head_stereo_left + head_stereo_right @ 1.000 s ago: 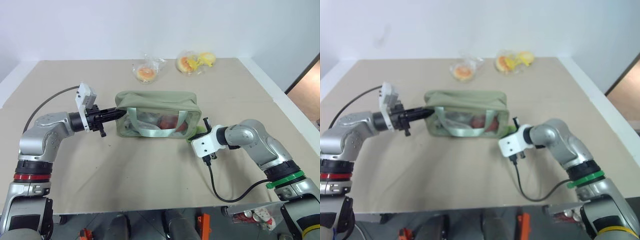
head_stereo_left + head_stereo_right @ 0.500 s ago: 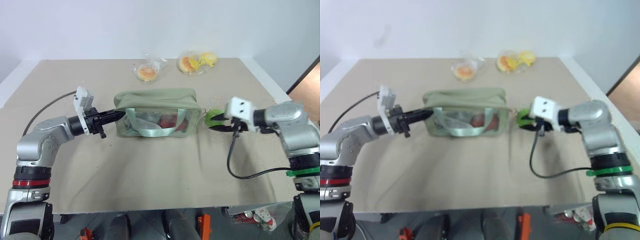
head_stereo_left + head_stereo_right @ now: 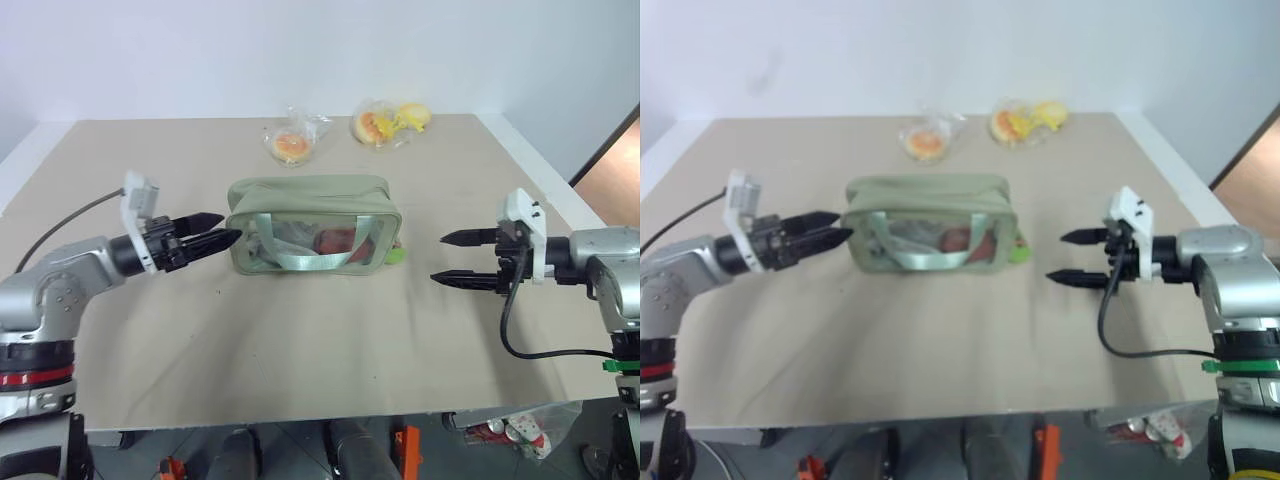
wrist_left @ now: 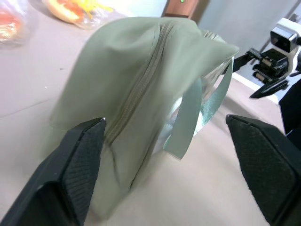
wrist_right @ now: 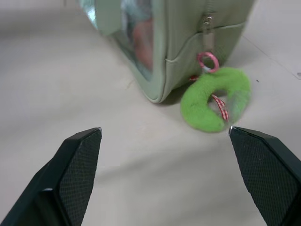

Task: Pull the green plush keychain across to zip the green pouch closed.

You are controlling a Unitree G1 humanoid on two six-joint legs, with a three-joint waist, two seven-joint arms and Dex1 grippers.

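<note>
One green pouch [image 3: 312,226] sits on the table [image 3: 300,350] around its middle, nearer the far edge than the near one, its long axis running left to right and its clear window facing the near edge; the zipper along the top looks closed. One green plush keychain [image 5: 216,99] lies on the table touching the pouch's right end, hanging from the zipper pull by a small pink ring. Two clear bags [image 3: 295,140] of orange and yellow items rest by the far edge. A second ago the left gripper [image 3: 212,229] pinched the pouch's left end and the right gripper [image 3: 448,256] held the keychain; now both are spread wide, empty, and drawn back from the pouch.
</note>
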